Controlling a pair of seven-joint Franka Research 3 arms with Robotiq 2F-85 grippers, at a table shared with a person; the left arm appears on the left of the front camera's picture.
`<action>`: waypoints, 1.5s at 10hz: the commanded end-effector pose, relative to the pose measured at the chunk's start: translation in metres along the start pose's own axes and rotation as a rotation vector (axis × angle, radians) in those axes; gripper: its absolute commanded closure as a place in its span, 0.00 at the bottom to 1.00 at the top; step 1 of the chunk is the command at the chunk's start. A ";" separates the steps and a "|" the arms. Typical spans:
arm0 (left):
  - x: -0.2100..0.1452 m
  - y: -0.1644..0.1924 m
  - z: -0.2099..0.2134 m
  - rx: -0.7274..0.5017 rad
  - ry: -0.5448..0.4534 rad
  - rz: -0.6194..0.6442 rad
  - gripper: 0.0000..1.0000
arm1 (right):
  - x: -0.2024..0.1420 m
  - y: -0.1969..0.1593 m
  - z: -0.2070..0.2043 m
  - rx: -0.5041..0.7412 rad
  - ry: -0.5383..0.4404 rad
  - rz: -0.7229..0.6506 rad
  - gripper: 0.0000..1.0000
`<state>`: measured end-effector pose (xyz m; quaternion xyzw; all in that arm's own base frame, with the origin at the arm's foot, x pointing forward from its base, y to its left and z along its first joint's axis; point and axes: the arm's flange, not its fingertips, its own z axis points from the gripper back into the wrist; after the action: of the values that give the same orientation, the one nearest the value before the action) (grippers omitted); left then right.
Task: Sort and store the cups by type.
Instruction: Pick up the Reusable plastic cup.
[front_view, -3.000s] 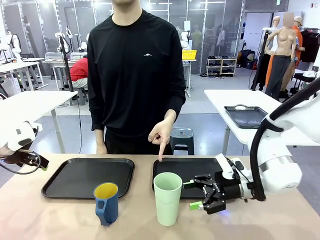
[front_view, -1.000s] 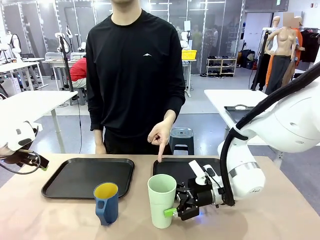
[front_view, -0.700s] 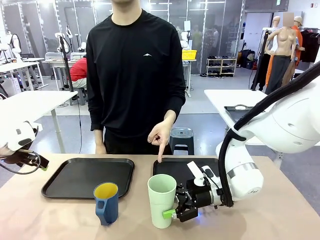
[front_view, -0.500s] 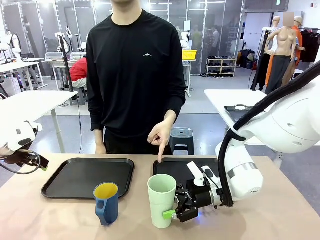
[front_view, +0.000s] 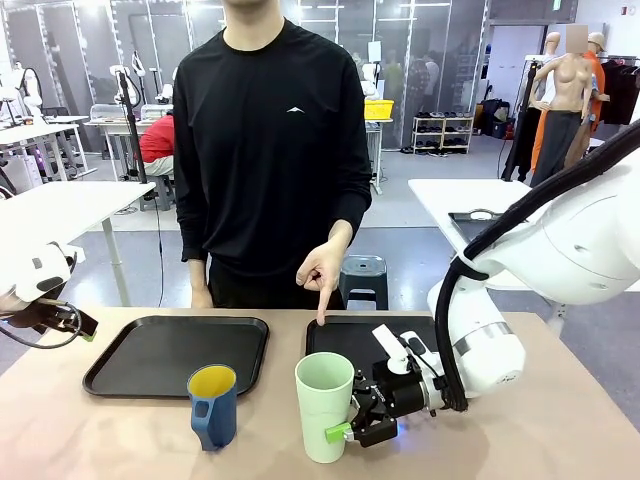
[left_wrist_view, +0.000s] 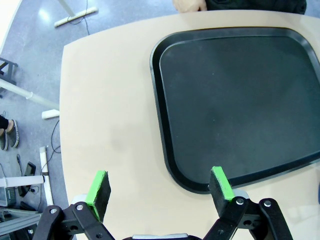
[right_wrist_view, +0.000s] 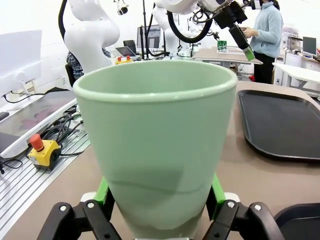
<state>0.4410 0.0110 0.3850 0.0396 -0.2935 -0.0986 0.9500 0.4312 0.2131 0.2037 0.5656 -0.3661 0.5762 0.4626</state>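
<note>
We see a pale beige table (front_view: 120, 430) in a bright workshop with grey flooring, glass partitions and white worktables behind. 2 black trays lie side by side on the far half of the table: the left tray (front_view: 150, 350) and the right tray (front_view: 350, 340), both bare. A person in a black long-sleeved top stands at the far edge. The person's hand (front_view: 322, 272) hangs with the index finger pointing down at the far rim of the right tray.

The pale green tumbler (front_view: 325, 405) stands upright near the front edge of the table, just in front of the right tray. The dark blue mug (front_view: 213, 405), yellow inside, stands to its left, in front of the left tray, apart from the tumbler, with its handle facing us.

The right gripper (front_view: 348, 415) comes in low from the right and has closed around the tumbler's lower half. In the right wrist view, its green pads (right_wrist_view: 216, 192) press against both sides of the tumbler (right_wrist_view: 157, 150).

The left gripper (left_wrist_view: 160, 189) hangs above the table's left end with its jaws spread wide and nothing between them. Bare tabletop and the near corner of the left tray (left_wrist_view: 240, 100) lie below it.
</note>
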 end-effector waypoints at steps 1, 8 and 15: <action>0.000 0.002 -0.001 0.001 0.001 0.004 0.00 | 0.002 -0.004 -0.002 0.019 0.002 -0.002 0.47; 0.000 0.002 -0.001 0.001 0.001 0.004 0.00 | 0.073 0.018 0.006 -0.053 -0.018 0.038 0.65; 0.000 0.002 -0.001 0.001 0.001 0.004 0.00 | 0.085 0.022 0.011 -0.047 -0.011 0.082 0.65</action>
<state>0.4410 0.0110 0.3849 0.0396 -0.2934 -0.0986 0.9501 0.4209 0.2035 0.2904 0.5369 -0.4084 0.5801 0.4565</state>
